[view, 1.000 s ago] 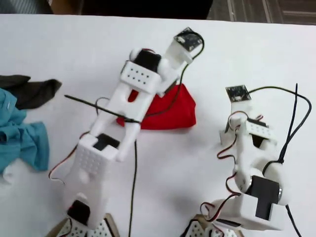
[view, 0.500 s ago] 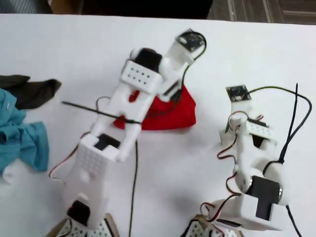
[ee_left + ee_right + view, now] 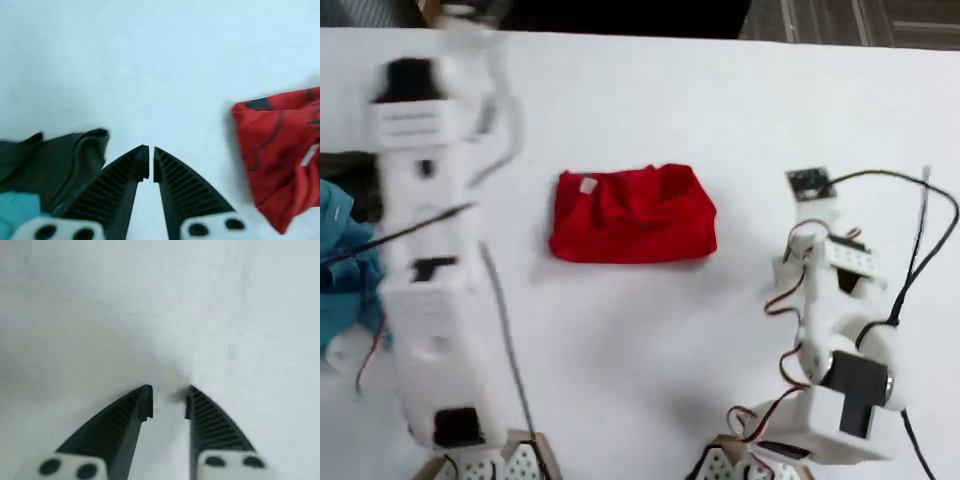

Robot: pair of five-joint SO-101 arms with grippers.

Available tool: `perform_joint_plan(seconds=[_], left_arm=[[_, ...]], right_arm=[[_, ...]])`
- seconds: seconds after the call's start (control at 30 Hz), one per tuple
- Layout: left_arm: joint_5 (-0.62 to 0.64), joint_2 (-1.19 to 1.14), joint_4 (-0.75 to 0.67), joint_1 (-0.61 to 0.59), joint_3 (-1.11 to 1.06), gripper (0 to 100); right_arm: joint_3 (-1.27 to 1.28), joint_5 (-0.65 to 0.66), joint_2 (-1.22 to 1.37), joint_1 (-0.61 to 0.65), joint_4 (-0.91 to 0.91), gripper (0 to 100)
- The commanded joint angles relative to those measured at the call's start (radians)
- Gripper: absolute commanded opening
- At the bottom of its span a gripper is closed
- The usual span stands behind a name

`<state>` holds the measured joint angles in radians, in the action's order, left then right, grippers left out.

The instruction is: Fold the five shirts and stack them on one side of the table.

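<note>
A folded red shirt lies flat at the middle of the table, with nothing touching it. A crumpled teal shirt and a dark shirt sit at the left edge, partly hidden behind my blurred left arm. In the left wrist view my left gripper is shut on nothing above bare table, between the dark shirt and the red shirt; a bit of the teal shirt shows beside the dark one. My right gripper hangs slightly open over bare table, holding nothing.
My right arm stands folded at the right side, with its cables looping toward the table's right edge. White tabletop spreads around the red shirt. The table's far edge runs along the back.
My left arm has swung from over the red shirt to the table's left side, leaving the shirt folded and uncovered. The right arm has barely shifted.
</note>
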<state>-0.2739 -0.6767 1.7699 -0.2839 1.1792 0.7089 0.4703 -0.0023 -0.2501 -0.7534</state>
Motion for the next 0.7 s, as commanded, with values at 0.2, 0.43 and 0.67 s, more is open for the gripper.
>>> perform_joint_plan(seconds=[0.2, 0.43, 0.67], left_arm=[[0.0, 0.078, 0.017, -0.361, -0.295, 2], [-0.038, 0.077, -0.025, -0.539, -0.343, 3], [-0.044, 0.074, -0.071, -0.589, -0.466, 3]], right_arm=[[-0.77, -0.026, 0.077, 0.364, -0.596, 2.1], [-1.398, -0.032, 0.44, 0.668, -0.928, 2.1], [-1.656, -0.032, 0.662, 0.722, -0.952, 2.1]])
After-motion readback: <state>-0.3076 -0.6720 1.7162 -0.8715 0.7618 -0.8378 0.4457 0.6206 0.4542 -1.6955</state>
